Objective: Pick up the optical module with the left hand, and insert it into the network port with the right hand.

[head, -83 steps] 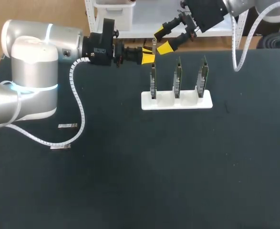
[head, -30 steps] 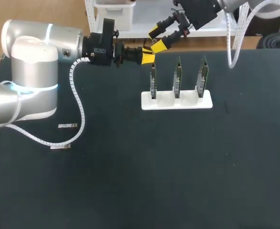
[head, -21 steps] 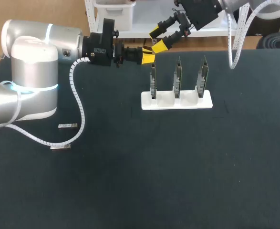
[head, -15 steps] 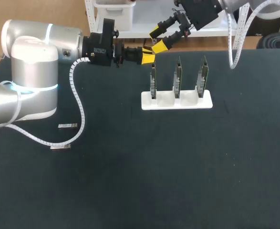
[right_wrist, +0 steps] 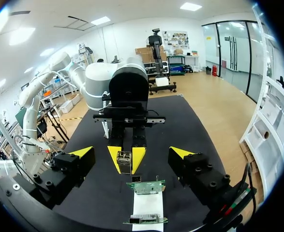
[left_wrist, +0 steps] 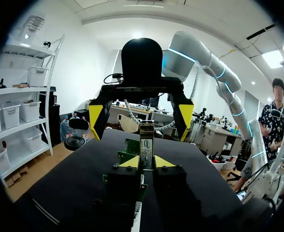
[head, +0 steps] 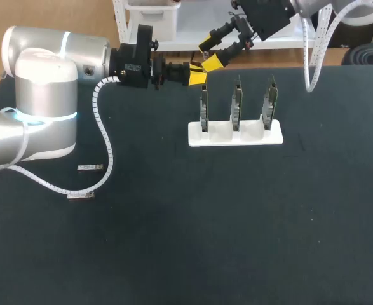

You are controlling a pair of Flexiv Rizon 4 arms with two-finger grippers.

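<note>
My left gripper (head: 197, 75) is at the table's far edge, shut on the optical module (left_wrist: 146, 144), a slim metal bar that sticks out past its yellow tips. In the left wrist view the left gripper (left_wrist: 147, 162) holds it upright in the middle. My right gripper (head: 211, 53) faces it from the far right, wide open. Its two fingers (left_wrist: 96, 116) stand either side of the module's free end without touching. In the right wrist view the right gripper (right_wrist: 131, 153) frames the left gripper (right_wrist: 126, 161) and the module (right_wrist: 124, 158). The network port cards (head: 236, 101) stand just below.
A white stand (head: 235, 135) holds three upright green cards, just in front of both grippers. Two spare modules (head: 89, 167) (head: 80, 196) lie on the black table at the left, beside my left arm's white cable.
The right gripper has moved left and slightly up toward the module's end since the earliest frame, then hardly shifted over the last second. The left arm has kept still.
</note>
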